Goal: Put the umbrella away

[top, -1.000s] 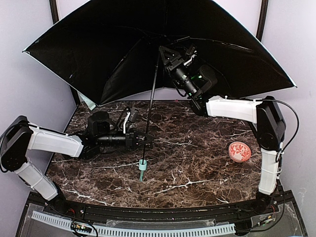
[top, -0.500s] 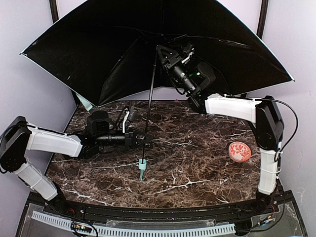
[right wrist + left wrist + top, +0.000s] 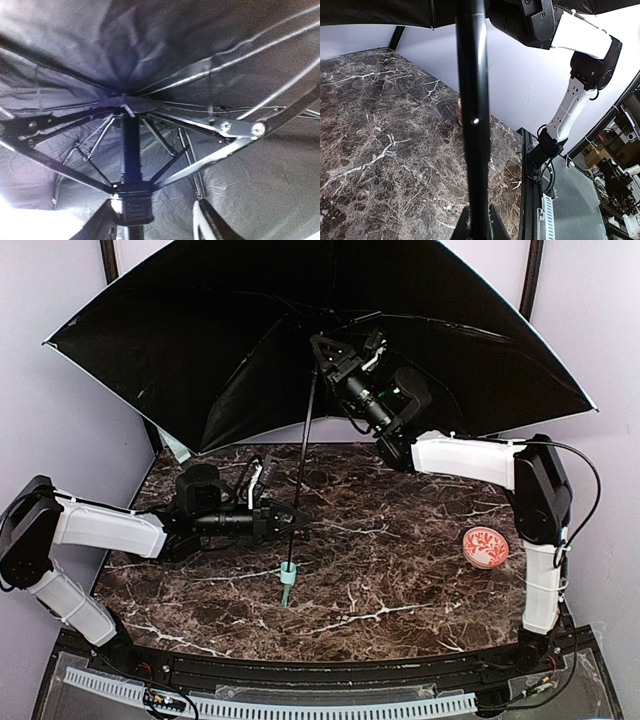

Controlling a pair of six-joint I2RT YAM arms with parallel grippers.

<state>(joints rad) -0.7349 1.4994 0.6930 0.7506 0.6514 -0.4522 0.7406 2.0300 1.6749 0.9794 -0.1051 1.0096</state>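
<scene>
The umbrella point(image 3: 200, 350) stands open over the back of the table, its black lining facing me. Its thin black shaft point(image 3: 303, 460) slants down to the small mint handle point(image 3: 288, 578), which hangs just above the marble. My left gripper point(image 3: 292, 520) is shut on the lower shaft point(image 3: 472, 100), with both fingers pinching it at the bottom of the left wrist view. My right gripper point(image 3: 322, 343) is raised under the canopy. It is open around the black runner point(image 3: 132, 209), which lies against the left finger point(image 3: 106, 222) and clear of the right one.
An orange-red patterned dish point(image 3: 486, 547) sits on the dark marble table point(image 3: 400, 580) at the right, near the right arm's base. Lilac walls close in on both sides and behind. The canopy's ribs point(image 3: 240, 131) spread all around the right gripper.
The right gripper has shifted a little to the left along the top of the shaft, closer under the hub. The left gripper and the handle have stayed put.
</scene>
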